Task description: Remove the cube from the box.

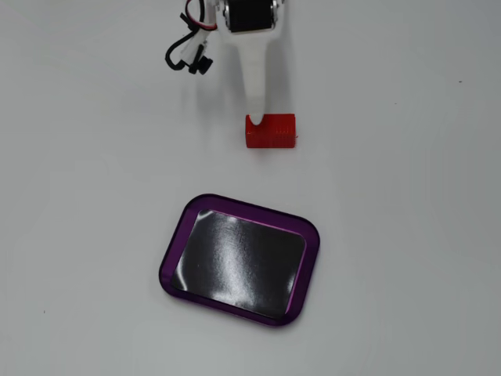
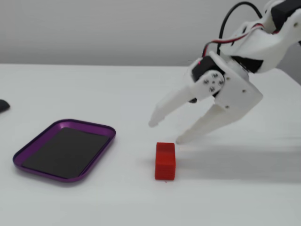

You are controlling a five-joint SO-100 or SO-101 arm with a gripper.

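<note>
Currently at release step, nearly complete. Red cube (image 2: 165, 161) resting on white surface (image 1: 407, 235), well apart from empty purple box (image 1: 239, 258), toward far side. Tool (image 2: 165, 131) spread, gripping nothing, raised just above cube. Next: withdrawal without nudging cube.

No legible text, label, brand, number or sign found on any surface in either fixed view; nothing to record under this heading.

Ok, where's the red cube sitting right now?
The cube lies on the bare table outside the box, above it in the top-down fixed view, just below the open gripper, which hangs clear of it.
</note>
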